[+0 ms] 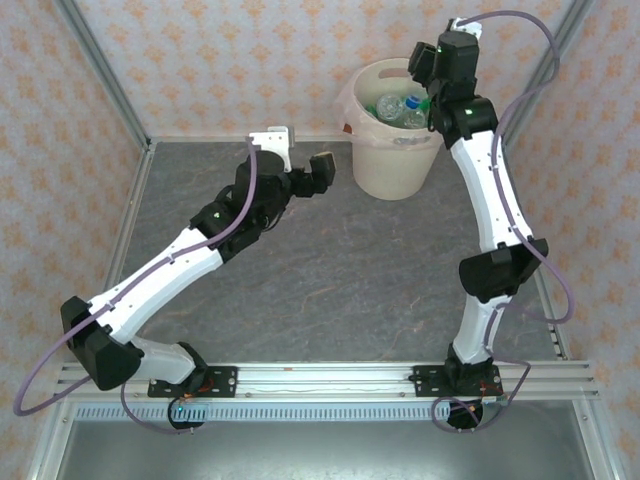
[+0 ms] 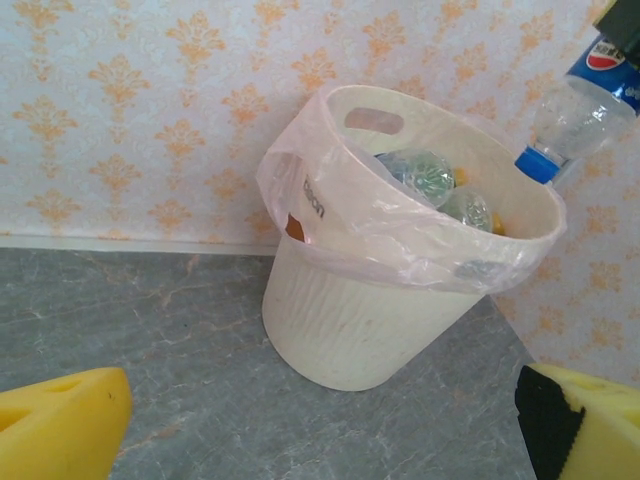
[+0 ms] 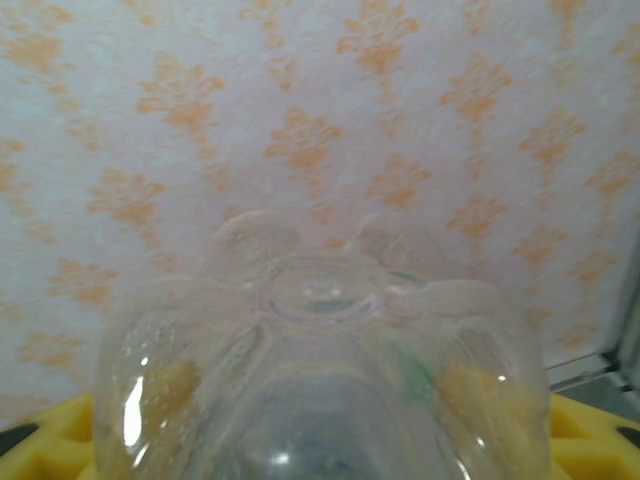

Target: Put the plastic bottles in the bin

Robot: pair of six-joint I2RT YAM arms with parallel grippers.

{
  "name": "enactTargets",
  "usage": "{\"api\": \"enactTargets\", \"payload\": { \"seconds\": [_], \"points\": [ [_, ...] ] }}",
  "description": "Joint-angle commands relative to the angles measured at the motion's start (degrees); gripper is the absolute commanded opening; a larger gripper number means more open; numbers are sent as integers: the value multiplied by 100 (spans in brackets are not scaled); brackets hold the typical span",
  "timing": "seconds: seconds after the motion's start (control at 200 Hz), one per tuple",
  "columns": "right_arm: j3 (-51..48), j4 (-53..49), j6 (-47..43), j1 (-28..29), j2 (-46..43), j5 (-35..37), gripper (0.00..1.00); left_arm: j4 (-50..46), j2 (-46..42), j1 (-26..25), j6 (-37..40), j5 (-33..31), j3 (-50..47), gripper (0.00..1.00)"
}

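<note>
The bin stands at the back of the table, cream-white with a thin bag liner, and several plastic bottles lie inside it. My right gripper hangs over the bin's right rim, shut on a clear bottle whose blue cap points down at the bin. In the right wrist view that bottle's base sits between the yellow fingers. My left gripper hovers left of the bin, open and holding nothing, and its yellow fingers frame the bin from the lower corners.
Patterned walls and metal frame posts close in the table at the back and sides. The grey tabletop stretches between the two arms. The bin sits close to the back wall.
</note>
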Motion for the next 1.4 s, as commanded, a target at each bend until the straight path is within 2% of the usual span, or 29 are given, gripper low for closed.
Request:
{"api": "enactTargets", "payload": {
  "seconds": [0.0,0.115,0.335,0.536,0.731,0.826,0.901,0.946,1.191,1.392],
  "points": [
    [383,479,-823,-12,327,996,57,60,217,197,-31,428,189,99],
    [483,814,-1457,-21,584,1640,57,125,459,341,196,620,347,99],
    [308,1486,-2107,-38,888,1930,58,96,940,590,306,1013,773,99],
    [310,1860,-2554,-38,1186,2016,58,77,1175,940,368,1280,1004,99],
    [231,2150,-2845,-42,1426,1812,57,231,1194,1195,226,1495,914,99],
    [249,2266,-2973,-46,1533,1642,60,246,1194,1267,171,1552,882,99],
    [280,2221,-2828,-48,1567,1380,91,251,1178,1303,140,1572,861,99],
    [337,2122,-2727,-47,1579,1149,98,255,1154,1313,124,1563,836,99],
    [642,1538,-2023,-73,1415,-130,100,382,1044,1366,-10,1565,601,99],
    [715,1257,-1413,-167,1272,-723,100,479,970,1384,-106,1567,440,99]
  ]
}}
